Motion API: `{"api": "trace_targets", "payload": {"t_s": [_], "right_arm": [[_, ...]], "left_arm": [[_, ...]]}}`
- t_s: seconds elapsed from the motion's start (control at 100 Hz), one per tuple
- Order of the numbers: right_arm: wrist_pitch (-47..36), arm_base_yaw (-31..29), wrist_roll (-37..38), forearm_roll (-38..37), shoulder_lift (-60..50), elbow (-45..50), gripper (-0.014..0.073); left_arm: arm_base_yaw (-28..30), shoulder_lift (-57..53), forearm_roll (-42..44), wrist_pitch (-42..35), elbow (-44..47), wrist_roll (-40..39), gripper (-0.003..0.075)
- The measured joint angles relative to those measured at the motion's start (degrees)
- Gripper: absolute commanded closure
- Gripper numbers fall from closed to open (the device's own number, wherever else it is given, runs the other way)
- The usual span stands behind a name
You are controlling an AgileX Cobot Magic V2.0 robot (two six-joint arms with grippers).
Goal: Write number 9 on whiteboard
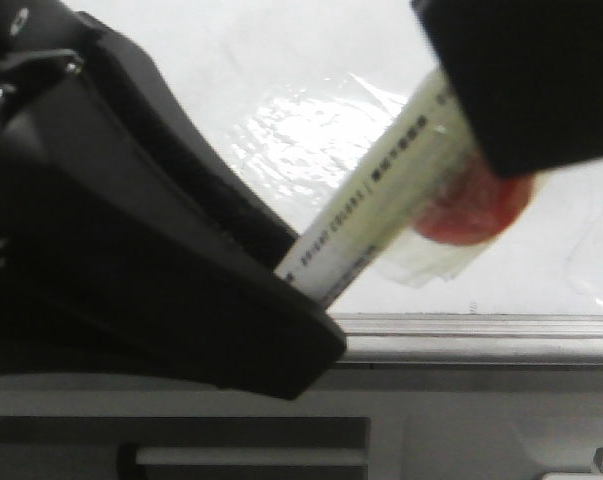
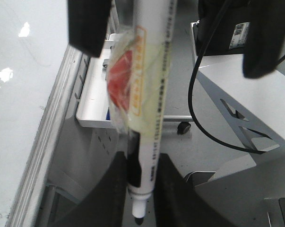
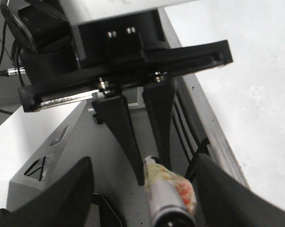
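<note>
Clamping the white marker pen (image 2: 149, 142) near its writing end, the left gripper (image 3: 151, 168) has its two dark fingers (image 3: 121, 127) closed tight against the barrel. The black nib (image 2: 138, 219) shows just past them in the left wrist view. A line of small dark print runs along the barrel, partly readable as "BRIGHT COLORS". Partway up, clear tape (image 2: 133, 85) is wrapped around the pen over a red patch (image 1: 476, 210).

Next along, the right gripper (image 2: 173, 52) stands wide open. Its black fingers (image 3: 62, 198) sit well apart on either side of the pen's rear end, and no contact with the pen is visible.

In the front view the pen slants up from the left gripper toward the right one. Behind it lies the grey metal ledge (image 1: 481, 325), and the whiteboard (image 1: 311, 60) rises beyond that, glossy, with a bright glare patch. Whether the nib touches the board cannot be told.

Further off, a white tray (image 2: 92, 118) hangs under the ledge. A black cable (image 2: 194, 94) loops past a caster wheel (image 2: 183, 126). A black box carries a white label (image 2: 241, 32) whose print is unreadable.
</note>
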Motion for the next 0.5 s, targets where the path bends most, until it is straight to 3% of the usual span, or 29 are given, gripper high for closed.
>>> {"api": "trace_targets", "payload": {"t_s": [0.06,0.25,0.41,0.5], "right_arm": [[0.0,0.8,0.0,0.0,0.9,0.0,0.0293],[-1.8,1.1,-0.1,0.0,2.5,-0.3,0.0664],[-2.2,1.2,-0.1,0.0,2.6,-0.3,0.0654],[-1.7,1.2,-0.1,0.0,2.6,-0.3,0.0655]], "left_arm": [[0.0,0.0,-0.1,0.0,0.0,0.2,0.0741],[0.0,0.0,-0.5,1.3,0.1,0.8,0.0741],[0.0,0.0,-0.9,1.2,0.1,0.8,0.0736],[0.0,-0.3,-2.0,1.2,0.2,0.8,0.0668]]}}
